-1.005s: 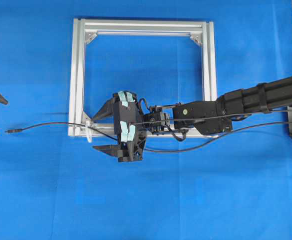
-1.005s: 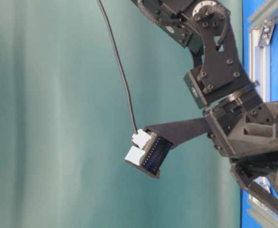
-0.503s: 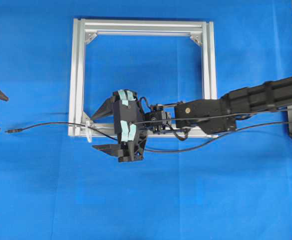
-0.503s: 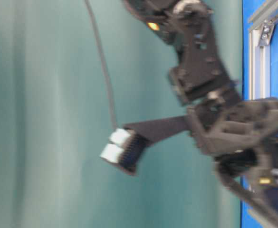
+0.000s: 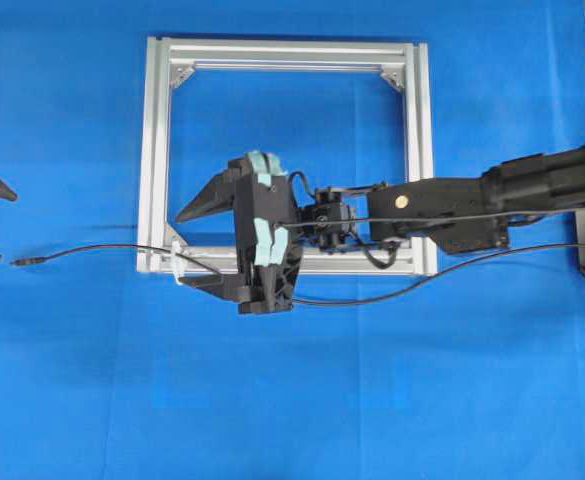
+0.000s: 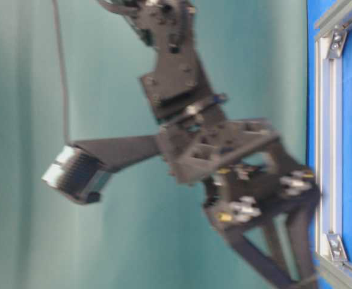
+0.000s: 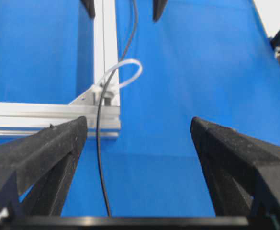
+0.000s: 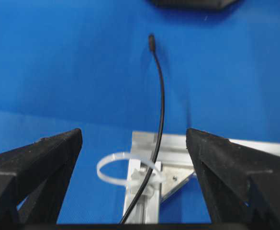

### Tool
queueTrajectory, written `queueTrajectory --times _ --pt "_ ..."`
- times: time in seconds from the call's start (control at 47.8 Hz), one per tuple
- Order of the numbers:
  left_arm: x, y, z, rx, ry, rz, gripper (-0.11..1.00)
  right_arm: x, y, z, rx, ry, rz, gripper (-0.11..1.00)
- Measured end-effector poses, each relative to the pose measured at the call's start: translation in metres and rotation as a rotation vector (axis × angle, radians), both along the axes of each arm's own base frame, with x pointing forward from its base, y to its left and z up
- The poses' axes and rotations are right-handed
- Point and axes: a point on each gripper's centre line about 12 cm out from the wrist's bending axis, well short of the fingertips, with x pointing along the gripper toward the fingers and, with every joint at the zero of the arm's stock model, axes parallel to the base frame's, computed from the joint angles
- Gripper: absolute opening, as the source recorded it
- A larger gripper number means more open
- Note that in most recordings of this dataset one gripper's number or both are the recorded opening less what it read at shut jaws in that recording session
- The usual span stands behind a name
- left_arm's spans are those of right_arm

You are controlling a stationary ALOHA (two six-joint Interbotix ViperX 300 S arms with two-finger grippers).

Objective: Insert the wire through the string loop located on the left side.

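The wire (image 5: 92, 248) lies on the blue mat, its plug tip (image 5: 17, 262) left of the frame, and it runs right under my right gripper. In the right wrist view the wire (image 8: 160, 96) crosses the base of the white string loop (image 8: 112, 170) at the frame's lower left corner. Whether it passes through the ring I cannot tell. My right gripper (image 5: 184, 250) hovers open above that corner (image 8: 134, 132) and holds nothing. My left gripper (image 5: 7, 228) sits open at the far left by the plug. Its wrist view shows the wire (image 7: 99, 158) between its fingers, untouched (image 7: 139, 122), with the loop (image 7: 132, 72) beyond.
The silver aluminium frame (image 5: 287, 50) lies flat on the blue mat, and its bottom rail (image 5: 372, 265) is under the right arm. The wire's tail (image 5: 532, 250) trails off to the right. The table-level view is blurred and shows one finger (image 6: 118, 153) raised beside the frame (image 6: 327, 120).
My right gripper has lifted away from the table and shifted slightly toward the frame's inside, staying open. The wire, the loop and the left gripper have not moved.
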Motion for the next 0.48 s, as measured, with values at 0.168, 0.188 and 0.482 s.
queueTrajectory --times 0.168,0.188,0.482 --pt "0.0 0.0 0.0 0.0 -0.002 0.003 0.84 -0.006 -0.002 0.024 -0.011 -0.018 0.002 0.95" --pt "0.0 0.001 0.0 0.0 -0.002 0.005 0.84 -0.007 -0.003 0.027 -0.01 -0.019 -0.001 0.95" --pt "0.0 0.001 0.0 0.0 -0.002 0.005 0.84 -0.014 -0.008 0.046 -0.021 -0.032 -0.005 0.95"
